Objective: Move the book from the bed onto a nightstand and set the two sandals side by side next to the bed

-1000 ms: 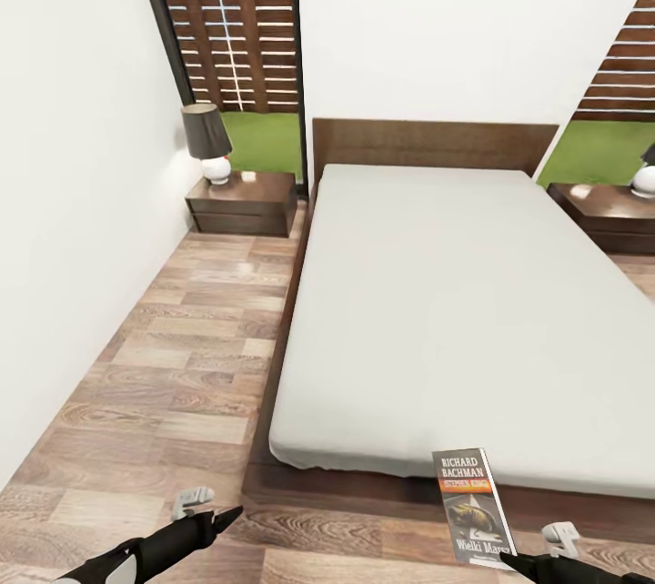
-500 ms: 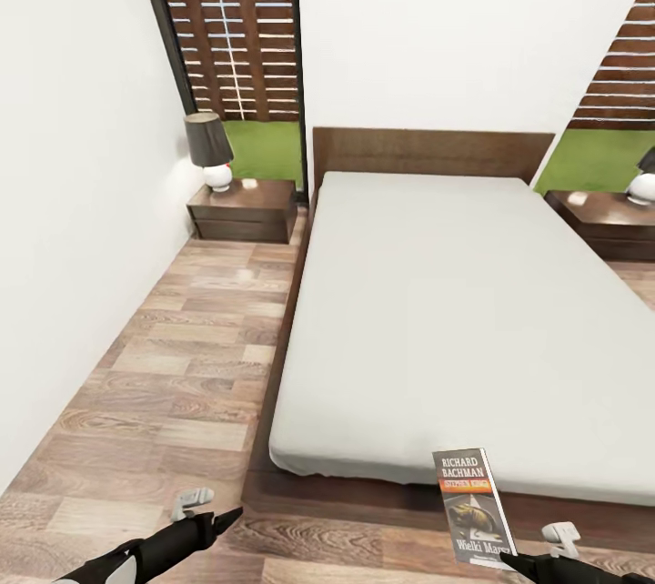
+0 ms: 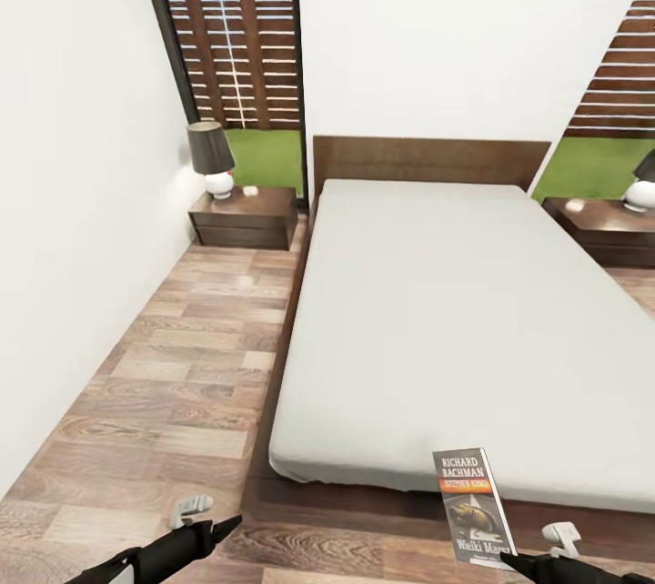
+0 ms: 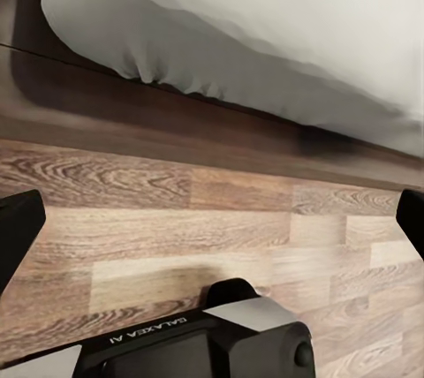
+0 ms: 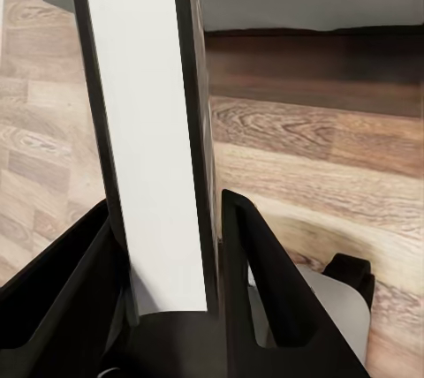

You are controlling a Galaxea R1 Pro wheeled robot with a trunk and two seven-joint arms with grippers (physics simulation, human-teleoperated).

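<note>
The right claw (image 5: 168, 245) pinched the book (image 3: 472, 502) by its lower edge, its two black fingers (image 5: 256, 281) pressed against the covers with the white page block between them. The book stood upright in front of the foot edge of the bed (image 3: 455, 311), its cover toward the head camera, clear of the mattress and above the floor (image 3: 182, 357).

The left claw (image 4: 212, 228) was spread, its dark fingertips wide apart with nothing between them, and hung over the floor just off the bed's near left corner, facing the frame.

Beyond, a nightstand (image 3: 244, 216) stood against the wall beside the bed's head on the left, a lamp (image 3: 211, 158) on its top; a second nightstand (image 3: 605, 229) stood on the right.
</note>
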